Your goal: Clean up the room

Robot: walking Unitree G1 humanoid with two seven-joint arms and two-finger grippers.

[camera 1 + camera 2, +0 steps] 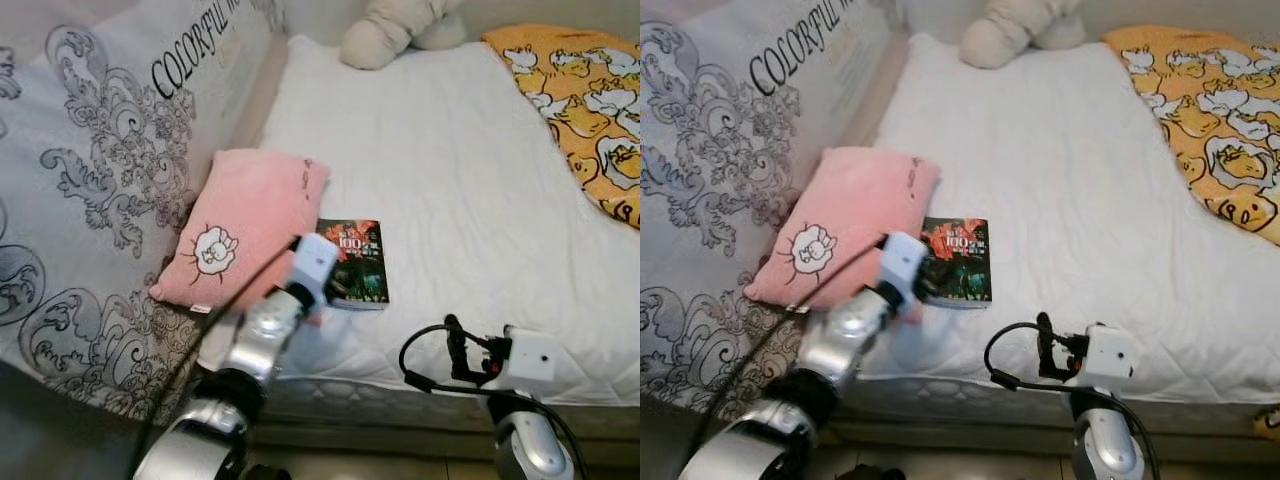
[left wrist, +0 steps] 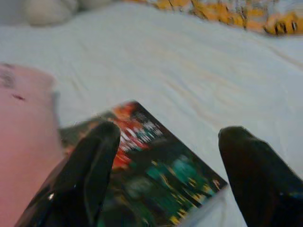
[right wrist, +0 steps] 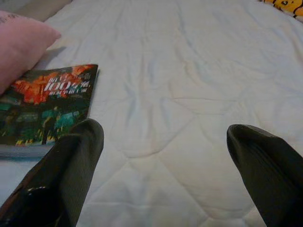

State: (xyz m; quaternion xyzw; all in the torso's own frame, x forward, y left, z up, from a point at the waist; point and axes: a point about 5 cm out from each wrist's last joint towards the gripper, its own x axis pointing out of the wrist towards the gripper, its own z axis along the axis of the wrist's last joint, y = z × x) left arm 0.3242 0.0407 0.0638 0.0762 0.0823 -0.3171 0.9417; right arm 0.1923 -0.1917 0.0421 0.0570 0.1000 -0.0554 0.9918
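Left wrist view has the book sitting right between my two black fingers, so that's clearly the thing I'm going for in this tidy-up. The left gripper is spread wide, nothing pinched, with the book's near corner in the gap and the glossy cover tilted across the frame.

From the head cameras, the book lies flat on the white bed, close to the front edge, with one long side tucked right against the pink pillow. My guess is that's why the left arm comes in low from the front edge and angles across the pillow's lower corner: the pillow blocks that side, so the open side and near end of the book are the only ways in. The left wrist is stretched forward and slightly up, its white camera housing just over the book's near corner.

The right gripper is also spread wide and holding nothing. That arm sits bent at the front edge of the bed, fingers pointing over bare sheet, with the book off to one side in its view. Looks like it's just parked.

A stuffed toy sits at the far edge and a yellow duck blanket covers the far right corner.
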